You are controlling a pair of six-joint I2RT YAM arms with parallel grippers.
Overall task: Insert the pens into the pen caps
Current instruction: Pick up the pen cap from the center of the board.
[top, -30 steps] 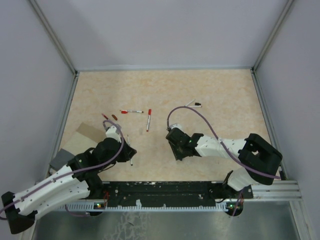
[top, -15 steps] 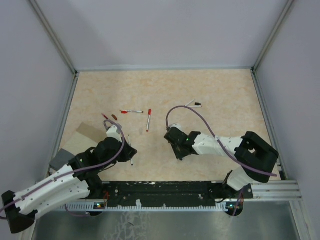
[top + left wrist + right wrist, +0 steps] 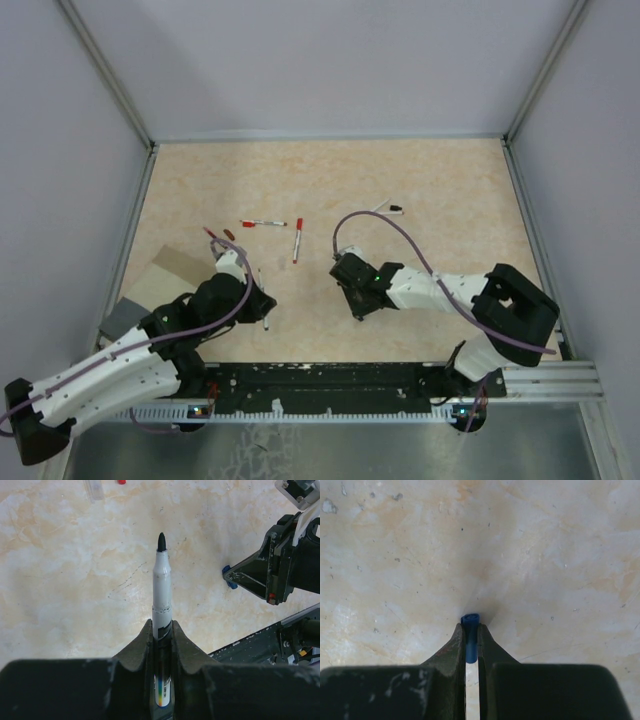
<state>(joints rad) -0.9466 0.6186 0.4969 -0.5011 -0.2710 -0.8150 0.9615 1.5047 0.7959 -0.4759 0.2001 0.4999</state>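
Near the bases, the left jaws pinch a dark-tipped pen by its barrel, the right jaws pinch a blue cap low at the desk; mating them likely comes next, needing tip and cap mouth aligned, with spare pens lying farther off.

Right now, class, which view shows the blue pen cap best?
Right wrist: the blue pen cap sits centred, large, pinched in the right gripper. Left wrist shows only a distant blue speck; the top view cannot resolve it.
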